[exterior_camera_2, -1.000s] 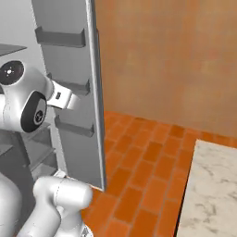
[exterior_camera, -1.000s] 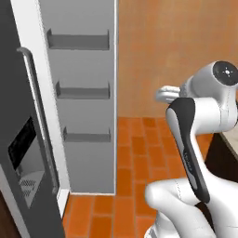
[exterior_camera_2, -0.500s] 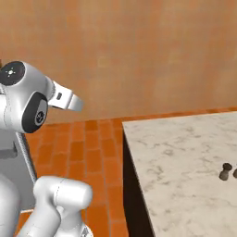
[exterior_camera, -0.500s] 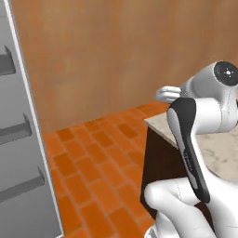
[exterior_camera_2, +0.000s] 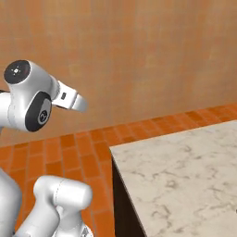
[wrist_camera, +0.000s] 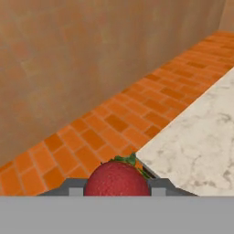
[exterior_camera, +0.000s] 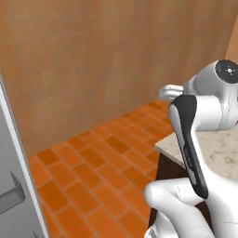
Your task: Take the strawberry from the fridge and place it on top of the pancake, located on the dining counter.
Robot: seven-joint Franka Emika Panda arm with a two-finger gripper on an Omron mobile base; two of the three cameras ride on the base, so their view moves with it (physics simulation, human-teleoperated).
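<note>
Over the floor, short of the corner of the dining counter (wrist_camera: 196, 137), the gripper (wrist_camera: 117, 188) is closed on the strawberry (wrist_camera: 117, 179), a glossy red, rounded berry with a green leafy cap. The counter is a flat beige marble-veined slab over an orange brick floor (wrist_camera: 114, 123). Judgement: carry level toward the slab's interior, grip firm, since the smooth fruit may slip.
</note>
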